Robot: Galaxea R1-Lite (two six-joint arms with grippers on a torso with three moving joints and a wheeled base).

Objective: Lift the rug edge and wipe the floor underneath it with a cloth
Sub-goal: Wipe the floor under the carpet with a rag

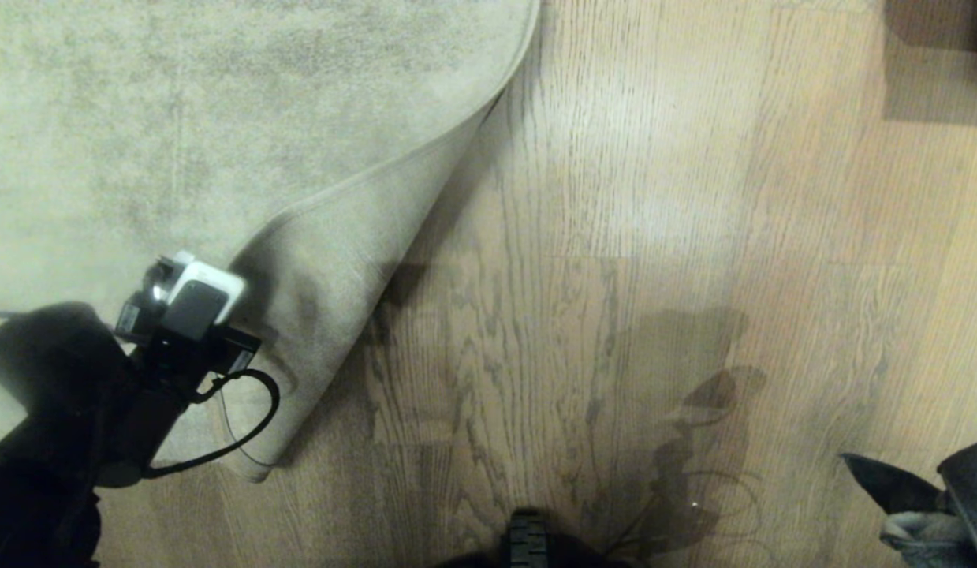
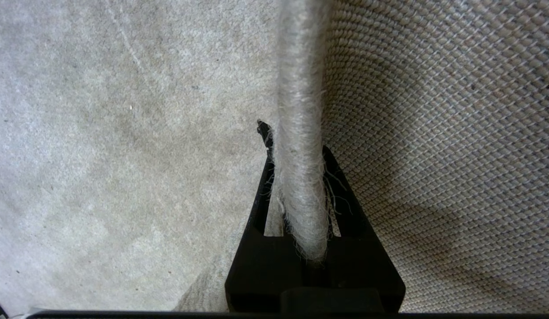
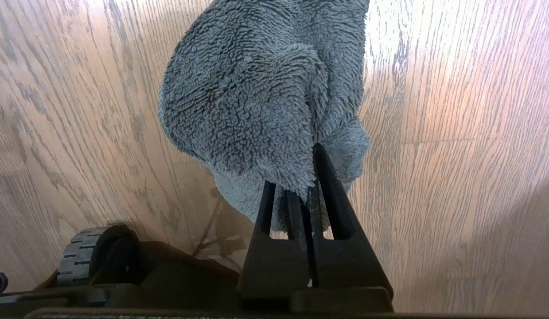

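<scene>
The pale grey-beige rug covers the upper left, and its corner is folded up and back, so the flap's underside faces up. My left gripper is shut on the rug edge, a fuzzy border that runs between its black fingers. Pile shows on one side of it and woven backing on the other. In the head view the left wrist sits over the flap's lower part. Bare wood floor lies beside the fold. My right gripper is shut on the grey-blue cloth, just above the floor at the lower right.
The robot base and a wheel stand close beside the right gripper, and the base also shows at the head view's lower edge. A dark object sits in the far right corner. A black cable loops off the left wrist.
</scene>
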